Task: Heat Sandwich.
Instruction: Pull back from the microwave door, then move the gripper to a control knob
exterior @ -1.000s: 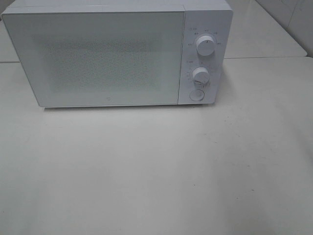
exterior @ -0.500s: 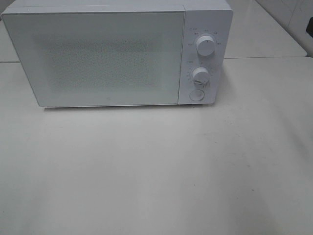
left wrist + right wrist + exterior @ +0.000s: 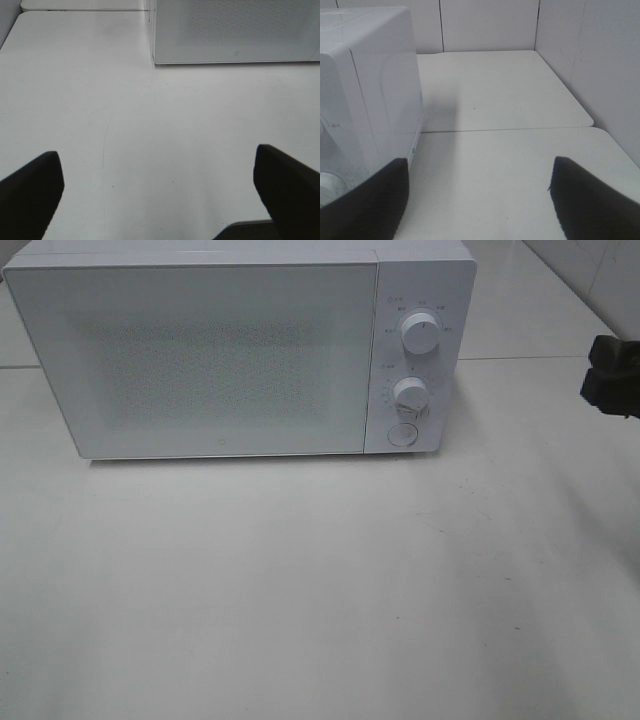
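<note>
The sandwich is out of view in every frame. A white microwave [image 3: 210,360] stands at the back of the table with its door closed; the frosted door hides the inside. My right gripper [image 3: 602,376] pokes in at the right edge of the high view, level with the microwave's control panel and well apart from it. In the right wrist view the right gripper [image 3: 479,162] is open and empty, with the microwave's side [image 3: 365,90] beside it. My left gripper [image 3: 156,152] is open and empty above bare table, in front of the microwave's lower left corner [image 3: 235,30].
Two round knobs [image 3: 421,332] [image 3: 410,393] and a round button [image 3: 401,435] sit on the microwave's right panel. White walls [image 3: 600,60] close the table off at the back right. A seam [image 3: 510,129] joins two tabletops behind the microwave.
The right gripper has come into the high view from the right edge, where only a sliver showed half a second ago. The microwave has not moved.
</note>
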Controlling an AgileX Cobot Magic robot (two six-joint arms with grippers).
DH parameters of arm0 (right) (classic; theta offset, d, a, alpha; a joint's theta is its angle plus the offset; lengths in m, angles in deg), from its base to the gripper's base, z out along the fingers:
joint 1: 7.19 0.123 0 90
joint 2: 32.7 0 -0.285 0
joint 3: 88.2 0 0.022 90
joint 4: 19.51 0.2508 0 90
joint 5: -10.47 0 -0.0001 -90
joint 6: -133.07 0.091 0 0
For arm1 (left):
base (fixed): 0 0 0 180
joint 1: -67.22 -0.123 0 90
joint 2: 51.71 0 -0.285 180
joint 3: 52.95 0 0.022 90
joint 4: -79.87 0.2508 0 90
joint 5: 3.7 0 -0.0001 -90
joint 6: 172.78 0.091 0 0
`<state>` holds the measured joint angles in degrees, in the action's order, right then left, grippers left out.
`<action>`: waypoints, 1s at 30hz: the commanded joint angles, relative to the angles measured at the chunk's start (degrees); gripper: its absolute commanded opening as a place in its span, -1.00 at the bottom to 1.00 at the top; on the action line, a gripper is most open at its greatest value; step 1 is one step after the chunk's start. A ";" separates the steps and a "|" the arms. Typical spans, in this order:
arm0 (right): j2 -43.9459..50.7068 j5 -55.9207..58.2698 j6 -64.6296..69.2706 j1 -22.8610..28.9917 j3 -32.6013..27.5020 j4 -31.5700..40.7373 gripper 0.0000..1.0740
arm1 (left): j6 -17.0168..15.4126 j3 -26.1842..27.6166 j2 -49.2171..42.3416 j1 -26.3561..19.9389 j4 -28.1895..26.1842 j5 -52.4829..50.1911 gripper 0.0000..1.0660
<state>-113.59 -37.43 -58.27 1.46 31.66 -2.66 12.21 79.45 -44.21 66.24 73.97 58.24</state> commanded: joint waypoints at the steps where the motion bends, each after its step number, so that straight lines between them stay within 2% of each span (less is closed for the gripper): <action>1: -4.53 -8.54 -5.61 6.30 -0.29 9.00 0.42 | -0.34 -0.06 -0.97 -0.11 -0.23 -0.69 0.82; 3: -6.47 -11.57 -6.99 9.51 -0.29 12.26 0.42 | -0.34 -0.06 -0.97 -0.11 -0.23 -0.69 0.82; 4: -6.47 -11.57 -6.99 9.51 -0.29 12.26 0.42 | -0.34 -0.06 -0.97 -0.11 -0.23 -0.69 0.82; 5: -8.42 -14.21 -8.08 12.20 -0.29 14.21 0.42 | -0.34 -0.06 -0.97 -0.11 -0.23 -0.69 0.82; 9: -11.29 -17.42 -8.71 15.93 -0.23 15.87 0.42 | -0.34 -0.06 -0.97 -0.11 -0.23 -0.69 0.82; 11: -14.09 -20.57 -8.77 19.82 -0.17 17.42 0.42 | -0.34 -0.06 -0.97 -0.11 -0.23 -0.69 0.82; 13: -15.13 -21.14 -8.77 20.74 0.00 18.28 0.42 | -0.34 -0.06 -0.97 -0.11 -0.23 -0.69 0.82; 17: -20.51 -22.40 -8.94 27.22 3.21 24.47 0.42 | -0.34 -0.06 -0.97 -0.11 -0.23 -0.69 0.82; 22: -24.81 -25.21 -8.94 31.97 6.65 29.22 0.42 | -0.34 -0.06 -0.97 -0.11 -0.23 -0.69 0.82; 30: -29.62 -26.59 -10.71 35.52 12.32 31.05 0.42 | -0.34 -0.06 -0.97 -0.11 -0.17 -0.69 0.82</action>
<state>-143.16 -58.51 -68.13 36.59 43.52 28.39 12.21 79.45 -44.21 66.24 73.97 58.24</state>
